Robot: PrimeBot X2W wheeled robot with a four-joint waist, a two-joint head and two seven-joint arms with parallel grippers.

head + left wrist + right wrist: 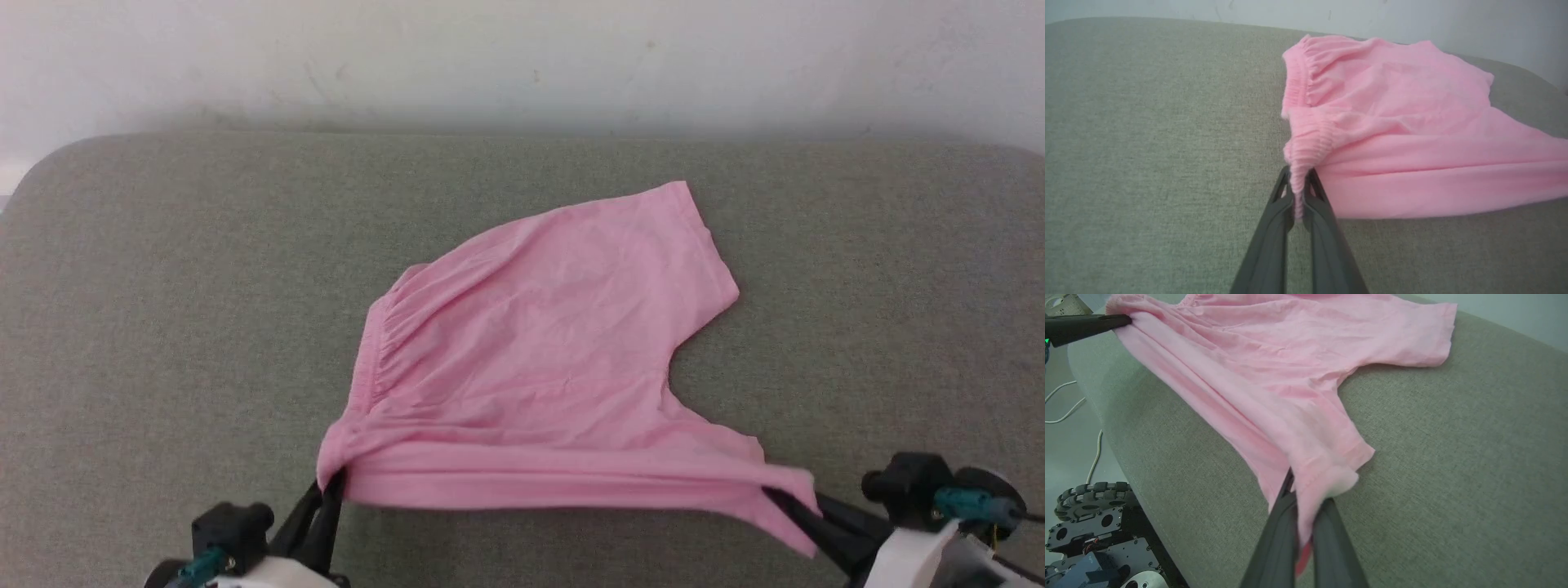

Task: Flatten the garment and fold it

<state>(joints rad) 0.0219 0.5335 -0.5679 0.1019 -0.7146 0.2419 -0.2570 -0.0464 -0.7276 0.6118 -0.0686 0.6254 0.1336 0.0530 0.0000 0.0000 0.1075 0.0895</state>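
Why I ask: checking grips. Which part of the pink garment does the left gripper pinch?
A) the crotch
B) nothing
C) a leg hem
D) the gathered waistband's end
D: the left wrist view shows the left gripper shut on the gathered waistband end of the garment.

Left hand (335,482) low left, right hand (775,492) low right; both clamped on garment (539,343), right tips seemingly covered.

1. Head view, lower left: your left gripper (331,490) has dark-grey fingers (1267,249), black block (233,523), teal connector (204,563), white shell (277,576).
2. Lower right: right gripper (785,500) matches.
3. Right wrist view, lower left: ridged black wheel (1092,496), screwed base plates (1086,535).
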